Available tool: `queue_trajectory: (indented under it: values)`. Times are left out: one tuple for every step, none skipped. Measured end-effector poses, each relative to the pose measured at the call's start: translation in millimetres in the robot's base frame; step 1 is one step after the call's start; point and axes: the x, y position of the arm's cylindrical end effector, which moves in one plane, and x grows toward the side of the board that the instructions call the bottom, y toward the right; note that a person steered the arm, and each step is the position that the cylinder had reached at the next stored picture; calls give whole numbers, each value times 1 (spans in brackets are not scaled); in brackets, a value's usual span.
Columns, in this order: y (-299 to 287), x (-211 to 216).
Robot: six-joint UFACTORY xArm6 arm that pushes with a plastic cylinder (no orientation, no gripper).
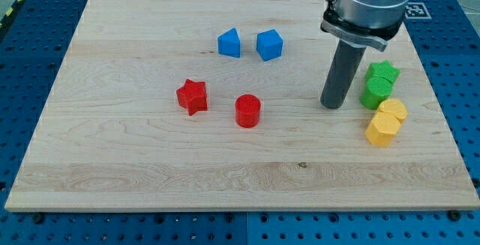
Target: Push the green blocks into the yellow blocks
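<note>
A green star block [383, 71] and a green round block [376, 92] sit at the view's right, touching each other. Just below them lie a yellow round block [393, 111] and a yellow hexagon block [381, 129]; the green round block touches the yellow round one. My tip [332, 105] rests on the board just left of the green round block, a small gap apart from it.
A red star block [192, 96] and a red cylinder [247, 111] lie near the board's middle. Two blue blocks [229, 43] [269, 45] lie above them. The wooden board's right edge [435, 103] is close to the green and yellow blocks.
</note>
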Motion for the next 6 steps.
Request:
queue_trajectory:
  values:
    - [3,-21]
    - [16,-22]
    - [31,-22]
    - [39,-18]
    - [47,-10]
    - [55,0]
